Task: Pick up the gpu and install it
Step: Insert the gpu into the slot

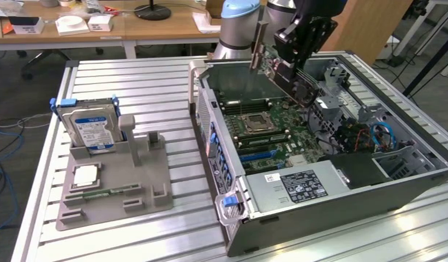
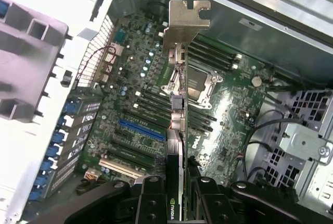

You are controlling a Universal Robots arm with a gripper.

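Exterior view is showing you the tool clamping the gpu and holding it tilted in the air over the open computer case, which is sitting on the tabletop. Wrist view is showing it edge-on between the fingers, its silver bracket at the far end hanging over the motherboard.

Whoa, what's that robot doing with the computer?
A robot arm is holding a graphics card tight in its jaws. The card hangs over the open computer case, just above the green circuit board, and is not yet plugged into a slot. A hard drive stands in a grey holder on the table beside the case.
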